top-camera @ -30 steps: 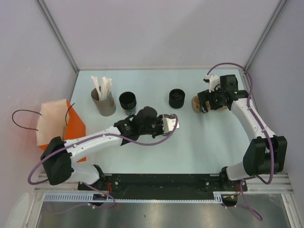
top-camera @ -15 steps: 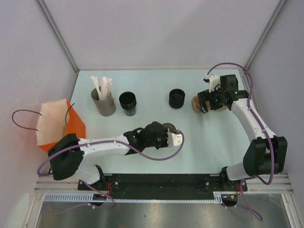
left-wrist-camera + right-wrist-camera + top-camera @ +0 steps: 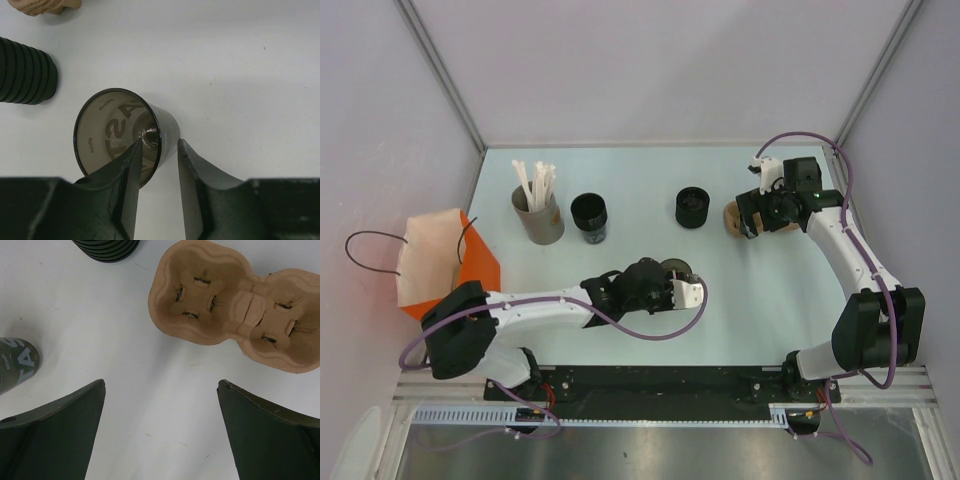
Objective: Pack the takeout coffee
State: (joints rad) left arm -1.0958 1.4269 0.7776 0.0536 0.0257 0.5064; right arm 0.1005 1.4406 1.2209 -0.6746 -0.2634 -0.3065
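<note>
Takeout coffee sits between tips of the part-spread left pincer, grip unclear; right pincer spread wide. Likely releasing: next, leave it upright on the table.

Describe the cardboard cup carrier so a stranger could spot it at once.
Look to the table's far right side, by the right gripper. The cup carrier lies flat there, beside the black ribbed stack. Unlike its black and grey neighbours, it is pale brown moulded pulp with empty round wells.
</note>
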